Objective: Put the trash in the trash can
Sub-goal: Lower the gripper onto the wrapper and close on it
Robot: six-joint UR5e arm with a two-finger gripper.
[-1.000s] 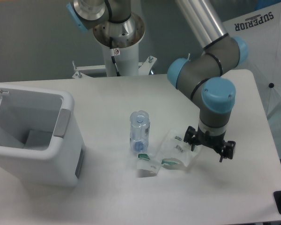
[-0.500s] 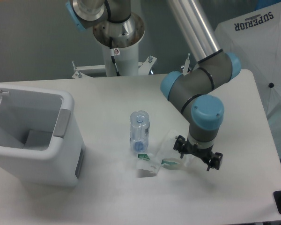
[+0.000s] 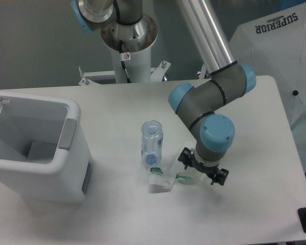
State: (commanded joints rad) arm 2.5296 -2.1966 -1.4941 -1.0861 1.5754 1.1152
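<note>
Now claw (image 3: 200, 172) shifted left, over trash (image 3: 166, 178)

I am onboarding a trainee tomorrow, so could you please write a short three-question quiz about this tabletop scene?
1. True or false: a wrapper already lies inside the trash can.
2. Which object stands upright between the bin and the gripper? A) a mug B) a clear bottle C) a bowl
3. Fill in: the bottle's cap is ____.

Key:
1. False; the wrappers lie on the table beside the bottle.
2. B
3. blue
</note>
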